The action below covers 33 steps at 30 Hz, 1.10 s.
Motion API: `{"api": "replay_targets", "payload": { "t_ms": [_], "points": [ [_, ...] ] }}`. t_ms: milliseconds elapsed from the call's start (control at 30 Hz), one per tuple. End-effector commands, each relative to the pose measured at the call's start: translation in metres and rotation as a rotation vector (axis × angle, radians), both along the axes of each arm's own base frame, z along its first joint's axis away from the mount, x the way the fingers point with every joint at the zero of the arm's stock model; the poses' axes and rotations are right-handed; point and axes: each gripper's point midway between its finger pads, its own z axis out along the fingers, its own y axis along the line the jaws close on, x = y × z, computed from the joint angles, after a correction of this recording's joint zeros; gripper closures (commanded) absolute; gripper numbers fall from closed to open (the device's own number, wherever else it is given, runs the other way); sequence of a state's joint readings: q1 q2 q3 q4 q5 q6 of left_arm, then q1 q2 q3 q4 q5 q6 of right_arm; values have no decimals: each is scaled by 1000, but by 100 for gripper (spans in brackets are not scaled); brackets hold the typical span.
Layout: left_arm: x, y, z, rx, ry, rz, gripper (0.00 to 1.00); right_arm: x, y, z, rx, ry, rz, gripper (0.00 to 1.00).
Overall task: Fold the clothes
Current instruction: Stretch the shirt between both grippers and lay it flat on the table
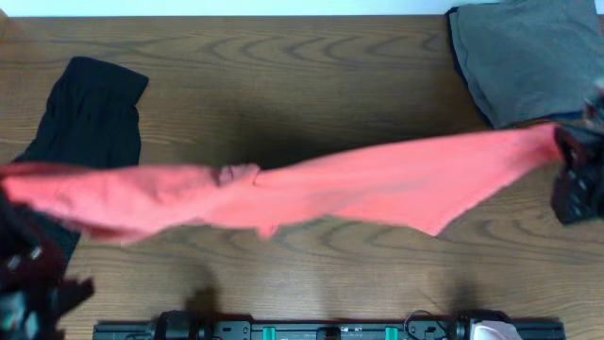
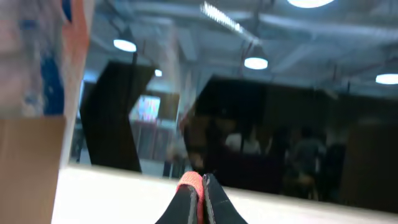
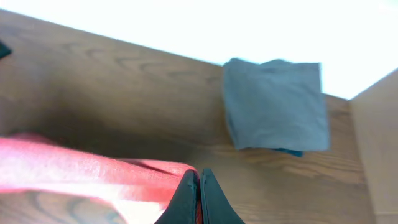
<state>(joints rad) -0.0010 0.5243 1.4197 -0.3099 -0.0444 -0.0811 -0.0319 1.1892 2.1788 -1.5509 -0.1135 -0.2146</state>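
The red-orange T-shirt [image 1: 311, 189] hangs stretched across the table between both grippers, lifted off the wood; its lettering does not show. My left gripper [image 1: 14, 194] at the far left edge is shut on one end; in the left wrist view a fold of red cloth [image 2: 191, 182] sits pinched between the fingers [image 2: 200, 185], camera tilted up at the room. My right gripper [image 1: 566, 151] at the right edge is shut on the other end; the right wrist view shows the red cloth [image 3: 87, 171] running left from the fingers [image 3: 199, 180]. A black garment [image 1: 90, 113] lies at far left.
A folded grey garment [image 1: 528, 57] lies at the far right corner, over something dark blue; it also shows in the right wrist view [image 3: 277, 102]. The wooden table [image 1: 283, 76] spreads behind the shirt. A black rail [image 1: 330, 331] runs along the front edge.
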Motion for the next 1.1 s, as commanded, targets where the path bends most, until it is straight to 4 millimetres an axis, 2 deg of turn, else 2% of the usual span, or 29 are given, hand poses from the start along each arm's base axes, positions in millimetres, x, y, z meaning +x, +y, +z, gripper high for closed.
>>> {"api": "replay_targets", "payload": {
  "t_ms": [0,100,200,267,333,467,633,800,933,1067],
  "points": [
    [-31,13,23,-27,-88,72,94,-11,-13,9,-13,-43,-73,99],
    [-46,15,35,-11,-130,98,94,-19,-16,16,-22,-76,-94,99],
    [-58,15,44,-7,-163,102,94,-19,-16,22,-22,-102,-95,99],
    [-59,15,44,-7,-160,101,94,-15,-16,22,-23,-100,-95,99],
    [-51,15,37,-5,-122,101,94,-9,-17,18,-24,-81,-97,99],
    [0,15,11,3,54,101,94,21,-20,-1,-27,14,-102,99],
    [91,14,-29,9,301,89,94,72,-22,-45,-32,201,-91,99],
    [185,9,-83,5,529,53,94,140,-25,-110,-31,403,-81,99],
    [264,0,-145,16,719,-1,94,198,-20,-172,-8,523,-32,99],
    [334,0,-212,12,856,-7,94,260,-19,-236,0,560,-12,99]
  ]
}}
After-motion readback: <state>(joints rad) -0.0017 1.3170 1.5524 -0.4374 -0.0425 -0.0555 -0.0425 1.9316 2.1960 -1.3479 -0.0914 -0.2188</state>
